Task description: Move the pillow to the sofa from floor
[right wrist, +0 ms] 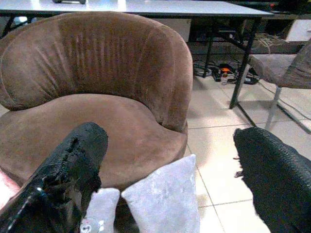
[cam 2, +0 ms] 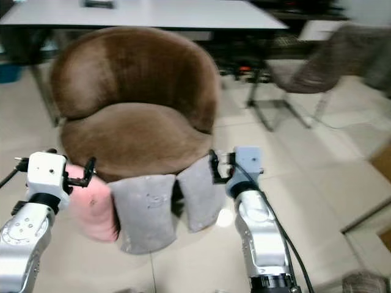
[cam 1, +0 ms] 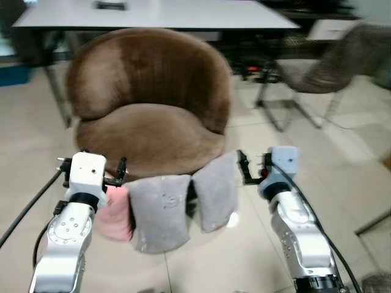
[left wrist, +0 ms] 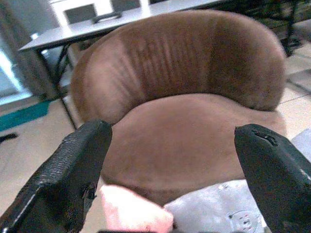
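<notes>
Three pillows stood on the pale tiled floor (cam 1: 201, 262), propped against the front edge of a round brown armchair (cam 1: 149, 97): a pink pillow (cam 1: 116, 213) at the robot's left, a larger grey pillow (cam 1: 160, 210) in the middle, and a second grey pillow (cam 1: 215, 190) leaning at the right. The middle grey pillow touched the pink one on one side and stood just beside the other grey one. None of them lay on the seat.

The left gripper (cam 1: 113, 172) hung just above the top of the pink pillow, at the front edge of the seat, its two black fingers (left wrist: 73, 170) spread wide apart and holding nothing; in the left wrist view the pink pillow and the middle grey pillow showed between and below them. The right gripper (cam 1: 243, 166) hovered just beside the upper right corner of the right-hand grey pillow, apart from it, its fingers (right wrist: 68, 170) likewise spread and empty.

Behind the armchair stood a long white table (cam 1: 159, 13) on dark legs, with a small dark object (cam 1: 110, 5) on its top, too blurred to name. To the right of the armchair, well apart, stood a grey chair (cam 1: 330, 61) on a metal frame. Cables and a dark clutter (right wrist: 221, 73) lay on the floor under the table.
</notes>
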Available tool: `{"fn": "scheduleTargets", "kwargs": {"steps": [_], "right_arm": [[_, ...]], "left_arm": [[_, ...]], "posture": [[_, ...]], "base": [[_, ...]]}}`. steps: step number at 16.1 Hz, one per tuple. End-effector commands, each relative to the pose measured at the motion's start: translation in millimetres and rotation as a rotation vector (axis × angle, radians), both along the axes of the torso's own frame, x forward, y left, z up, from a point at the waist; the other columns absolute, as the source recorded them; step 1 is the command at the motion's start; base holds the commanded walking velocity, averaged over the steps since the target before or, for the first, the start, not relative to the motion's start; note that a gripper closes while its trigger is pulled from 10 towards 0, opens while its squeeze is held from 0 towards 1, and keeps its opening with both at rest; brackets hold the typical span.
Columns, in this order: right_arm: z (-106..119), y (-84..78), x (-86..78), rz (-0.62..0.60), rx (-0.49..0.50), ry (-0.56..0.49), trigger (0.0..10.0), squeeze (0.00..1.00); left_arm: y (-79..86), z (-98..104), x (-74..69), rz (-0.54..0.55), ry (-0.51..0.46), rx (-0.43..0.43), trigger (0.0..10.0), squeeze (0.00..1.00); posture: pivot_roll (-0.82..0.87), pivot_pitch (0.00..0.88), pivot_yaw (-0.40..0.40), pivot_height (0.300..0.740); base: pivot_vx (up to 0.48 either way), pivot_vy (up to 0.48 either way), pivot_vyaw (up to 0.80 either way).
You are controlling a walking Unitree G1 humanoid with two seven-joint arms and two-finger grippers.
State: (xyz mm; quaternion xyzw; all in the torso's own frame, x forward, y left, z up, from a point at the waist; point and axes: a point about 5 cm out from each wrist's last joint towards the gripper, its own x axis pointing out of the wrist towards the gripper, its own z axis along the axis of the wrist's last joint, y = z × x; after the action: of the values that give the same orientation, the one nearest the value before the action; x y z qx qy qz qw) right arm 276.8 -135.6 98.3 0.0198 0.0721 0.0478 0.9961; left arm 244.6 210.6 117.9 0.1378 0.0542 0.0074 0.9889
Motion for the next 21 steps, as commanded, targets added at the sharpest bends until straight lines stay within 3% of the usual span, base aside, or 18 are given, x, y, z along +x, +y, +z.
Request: {"fn": "scheduleTargets", "kwargs": {"steps": [1,10,15,21], "right_arm": [[0,-12.9,-1.4,-0.042,-0.011,0.001,10.0,0.00],[0,-8.9,-0.2,-0.010,-0.024,0.008,10.0,0.00],[-3,-14.2,-5.4,-0.054,-0.009,0.013,10.0,0.00],[-2,-15.0,-4.6,-0.089,0.010,0.012,10.0,0.00]], "left_arm": [[-10.3,1,2.7,-0.041,-0.003,-0.009,10.0,0.00],[-9.8,3,4.4,-0.026,-0.005,-0.009,10.0,0.00],[-13.0,4,16.6,-0.053,-0.010,-0.009,10.0,0.00],[-13.4,5,20.3,-0.066,-0.008,-0.007,10.0,0.00]], "posture": [[0.03,0.000,-0.037,0.740],[0.04,0.000,-0.051,0.740],[0.02,0.000,-0.020,0.740],[0.01,0.000,-0.007,0.740]], "base": [[0.000,0.386,-0.80],[0.000,0.388,-0.34],[0.000,0.391,-0.14],[0.000,0.389,-0.80]]}}
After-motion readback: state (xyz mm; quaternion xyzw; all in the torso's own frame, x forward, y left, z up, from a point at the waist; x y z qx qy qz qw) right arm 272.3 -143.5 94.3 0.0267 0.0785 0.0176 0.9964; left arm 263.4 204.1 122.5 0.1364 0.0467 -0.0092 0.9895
